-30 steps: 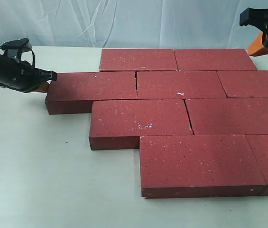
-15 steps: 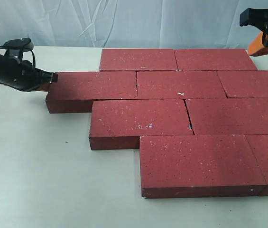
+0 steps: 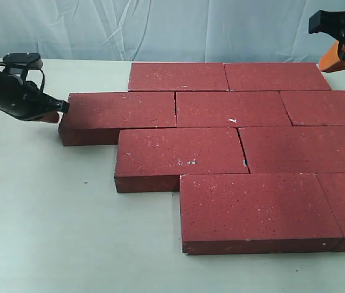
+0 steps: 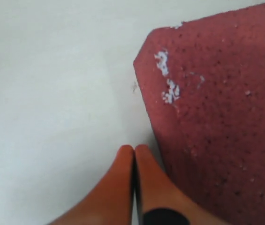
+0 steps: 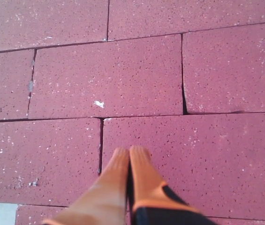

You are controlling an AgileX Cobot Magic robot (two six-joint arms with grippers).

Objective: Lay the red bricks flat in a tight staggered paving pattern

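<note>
Several red bricks (image 3: 233,108) lie flat in four staggered rows, close together. The second row's end brick (image 3: 120,110) sticks out to the left. My left gripper (image 3: 58,114) is shut and empty, low by that brick's left end. In the left wrist view its orange fingertips (image 4: 133,150) rest just beside the brick's corner (image 4: 216,117); whether they touch it is unclear. My right gripper (image 3: 326,64) hangs shut above the back right of the paving. The right wrist view shows its fingers (image 5: 130,151) over the bricks (image 5: 109,75), holding nothing.
The bricks lie on a pale table (image 3: 50,213), with bare surface to the left and front. A light cloth backdrop (image 3: 160,27) closes off the back. The right-hand bricks run past the edge of the exterior view.
My left gripper has stayed low by the end brick's left end, drawing slightly left. The bricks and the right arm have not moved.
</note>
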